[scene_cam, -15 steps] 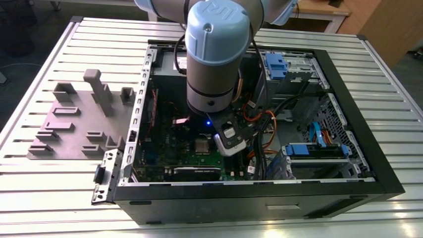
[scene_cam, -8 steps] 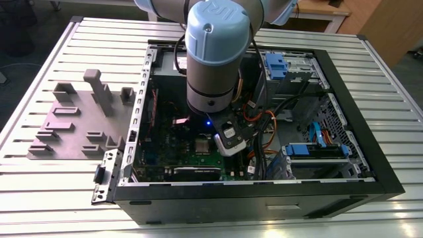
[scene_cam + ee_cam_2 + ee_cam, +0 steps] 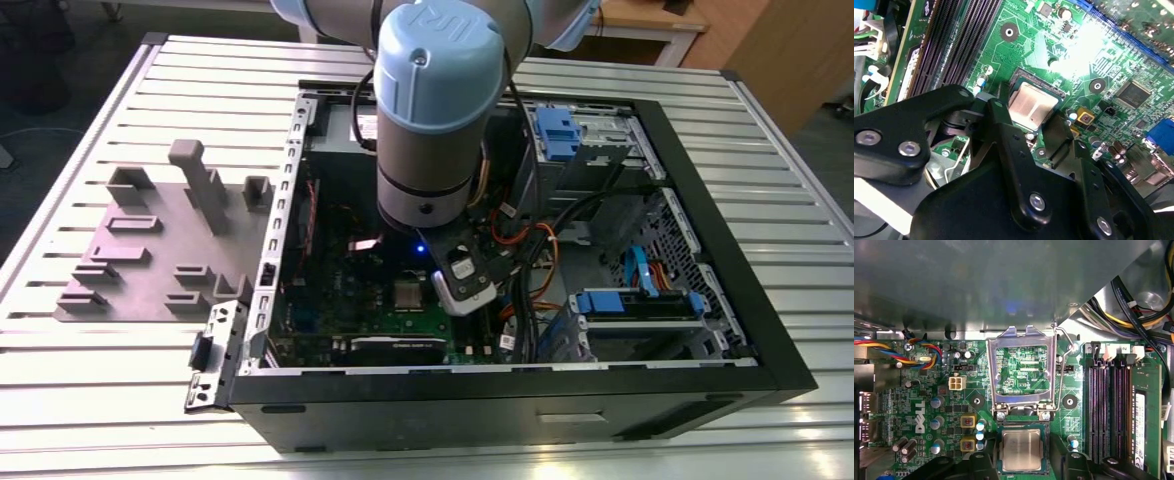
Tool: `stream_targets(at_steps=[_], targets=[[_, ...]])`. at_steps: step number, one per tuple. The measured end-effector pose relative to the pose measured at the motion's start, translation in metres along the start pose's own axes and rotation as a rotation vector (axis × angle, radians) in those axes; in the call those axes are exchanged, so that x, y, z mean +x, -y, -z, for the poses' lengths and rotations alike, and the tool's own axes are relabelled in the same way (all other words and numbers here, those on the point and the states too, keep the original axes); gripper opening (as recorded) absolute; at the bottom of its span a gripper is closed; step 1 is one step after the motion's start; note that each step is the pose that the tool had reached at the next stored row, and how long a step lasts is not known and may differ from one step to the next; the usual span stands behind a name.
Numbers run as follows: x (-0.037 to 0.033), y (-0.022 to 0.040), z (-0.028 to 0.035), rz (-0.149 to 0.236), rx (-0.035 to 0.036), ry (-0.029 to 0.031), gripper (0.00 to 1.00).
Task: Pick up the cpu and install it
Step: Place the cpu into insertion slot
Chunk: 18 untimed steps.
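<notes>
CPU (image 3: 1021,450): lying flat in the motherboard (image 3: 929,405) socket, silvery top up, load plate (image 3: 992,370) raised beyond it.
End effector (image 3: 1022,462): fingers (image 3: 979,471) apart, straddling the CPU, chip dead centre between them.
Setting: open computer case (image 3: 747,330) on the table (image 3: 134,400).

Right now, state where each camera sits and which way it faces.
Exterior view: off the arm, above, looking down into the open computer case; the arm shows.
First wrist view: on the arm, facing squarely down at the green board; end effector shows.
Second wrist view: on the arm, slanting across the board; end effector in front.
Shared: both wrist views show the cpu.
</notes>
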State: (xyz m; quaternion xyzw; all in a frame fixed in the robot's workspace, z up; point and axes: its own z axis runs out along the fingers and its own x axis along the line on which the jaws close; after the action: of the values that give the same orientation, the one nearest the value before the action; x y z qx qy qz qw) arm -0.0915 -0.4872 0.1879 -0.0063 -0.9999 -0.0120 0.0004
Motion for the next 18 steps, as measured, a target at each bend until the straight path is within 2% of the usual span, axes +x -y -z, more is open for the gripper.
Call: stream_targets(at_steps=[1, 14, 15, 16, 18], targets=[[0.0000, 0.0000, -0.0003, 0.000, -0.0002, 0.0000, 0.50], [-0.0002, -0.0002, -0.0010, 0.000, -0.0026, 0.0011, 0.50], [-0.0003, -0.0003, -0.0012, 0.000, -0.0030, 0.0011, 0.51], [-0.0002, -0.0002, -0.0011, 0.000, -0.0024, 0.0007, 0.57], [-0.0001, -0.0001, -0.0007, 0.000, -0.0019, 0.0005, 0.57]])
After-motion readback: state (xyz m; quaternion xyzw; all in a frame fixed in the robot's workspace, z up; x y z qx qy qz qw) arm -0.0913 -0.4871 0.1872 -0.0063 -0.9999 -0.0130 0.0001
